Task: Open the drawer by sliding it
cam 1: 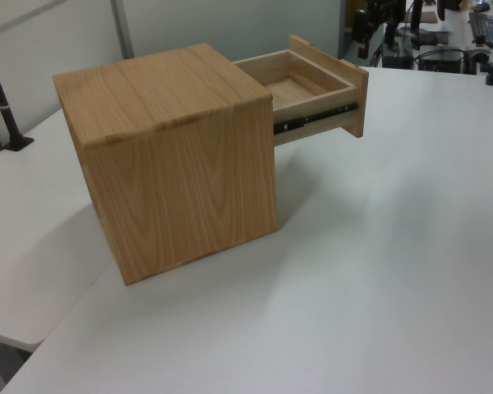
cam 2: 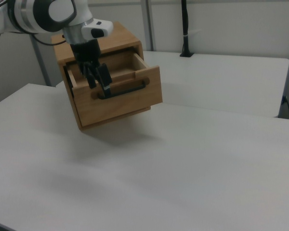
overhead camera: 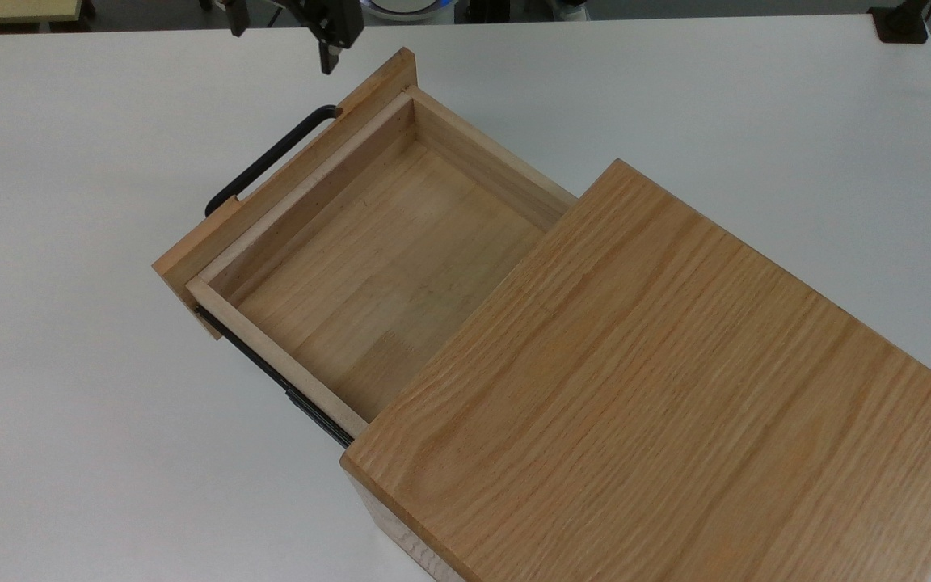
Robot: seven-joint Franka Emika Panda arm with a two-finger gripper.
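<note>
White table (overhead camera: 69, 364) — drawer (overhead camera: 377, 267) pulled out; tool (cam 2: 97, 82) spread open, holding nothing.

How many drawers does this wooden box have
1. The drawer is pulled out of the oak box toward the top view's upper left, with its black bar handle on the front panel. The box's other faces are partly unseen, so more could be hidden.

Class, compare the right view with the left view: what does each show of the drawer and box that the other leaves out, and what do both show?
Right view alone: the black handle on the drawer's front panel, with the gripper open in front of it. Left view alone: the black rail along the drawer's side, and the box's tall grained side wall. Both show the drawer pulled out of the box on the white table.
</note>
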